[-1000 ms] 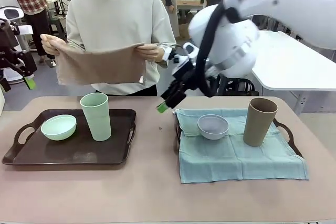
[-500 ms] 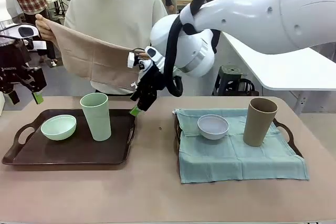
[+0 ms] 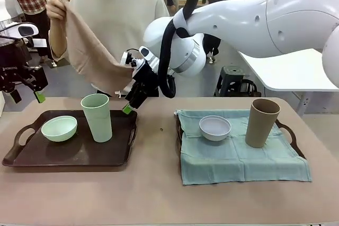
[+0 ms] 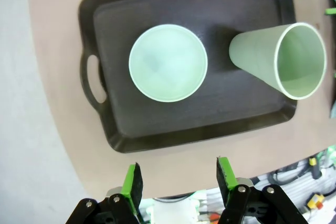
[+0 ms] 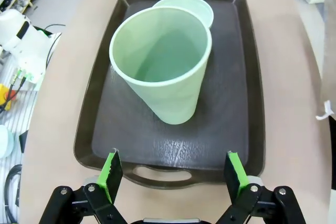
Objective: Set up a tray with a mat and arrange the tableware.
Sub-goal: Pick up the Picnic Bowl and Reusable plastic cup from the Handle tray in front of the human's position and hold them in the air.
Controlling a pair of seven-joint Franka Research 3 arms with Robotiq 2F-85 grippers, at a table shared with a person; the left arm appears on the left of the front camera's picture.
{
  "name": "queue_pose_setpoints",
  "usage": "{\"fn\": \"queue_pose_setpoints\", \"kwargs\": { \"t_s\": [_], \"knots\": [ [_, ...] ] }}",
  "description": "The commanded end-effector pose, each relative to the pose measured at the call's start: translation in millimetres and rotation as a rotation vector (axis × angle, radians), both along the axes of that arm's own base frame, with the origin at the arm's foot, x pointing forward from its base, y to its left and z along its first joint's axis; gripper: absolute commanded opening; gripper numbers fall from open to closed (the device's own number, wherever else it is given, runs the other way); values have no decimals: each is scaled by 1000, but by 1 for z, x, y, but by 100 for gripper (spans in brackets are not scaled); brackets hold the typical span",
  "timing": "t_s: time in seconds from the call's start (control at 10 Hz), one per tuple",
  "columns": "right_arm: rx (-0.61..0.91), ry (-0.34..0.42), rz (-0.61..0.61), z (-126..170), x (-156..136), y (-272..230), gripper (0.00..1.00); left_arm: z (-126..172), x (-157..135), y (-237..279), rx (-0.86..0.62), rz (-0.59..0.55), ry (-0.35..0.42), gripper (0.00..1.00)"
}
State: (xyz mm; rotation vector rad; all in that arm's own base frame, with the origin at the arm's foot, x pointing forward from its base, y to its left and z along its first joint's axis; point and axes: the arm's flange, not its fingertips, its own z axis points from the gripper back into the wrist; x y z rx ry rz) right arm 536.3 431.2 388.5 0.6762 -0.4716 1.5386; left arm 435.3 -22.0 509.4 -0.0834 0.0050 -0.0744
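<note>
The front view gives me a person's hand (image 3: pixel 55 9) holding the tan mat (image 3: pixel 90 56) up behind the dark tray (image 3: pixel 32 156) carrying mint bowl (image 3: pixel 59 128) and mint tumbler (image 3: pixel 97 117); left wrist view: left gripper (image 4: pixel 178 179) part-open, empty, above the tray's edge; right wrist view: right gripper (image 5: pixel 173 174) spread wide, empty, tumbler half-hiding the bowl.

You're getting bright, even overhead light; soft shadows are pooling beside the mint green tumbler (image 4: pixel 257 59). Both wrist views are bowing at the edges, and the front view is looking sharp.
</note>
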Motion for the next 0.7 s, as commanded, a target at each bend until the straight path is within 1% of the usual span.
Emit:
{"fn": "queue_pose_setpoints", "kwargs": {
  "t_s": [0.0, 0.4, 0.5, 0.6],
  "knots": [
    [-3, -5, 12, -1, -4, 6, 100, 0, -1, 0, 0, -2, 11, 75],
    [8, 4, 8, 0, -3, 4, 100, -1, 0, 0, 0, 0, 5, 75],
    [73, -20, 39, -9, -14, -4, 100, -7, 13, 5, -18, -29, -7, 75],
    [114, -77, -28, -20, -16, -4, 100, -18, 19, 7, -4, -37, -18, 75]
  ]
}}
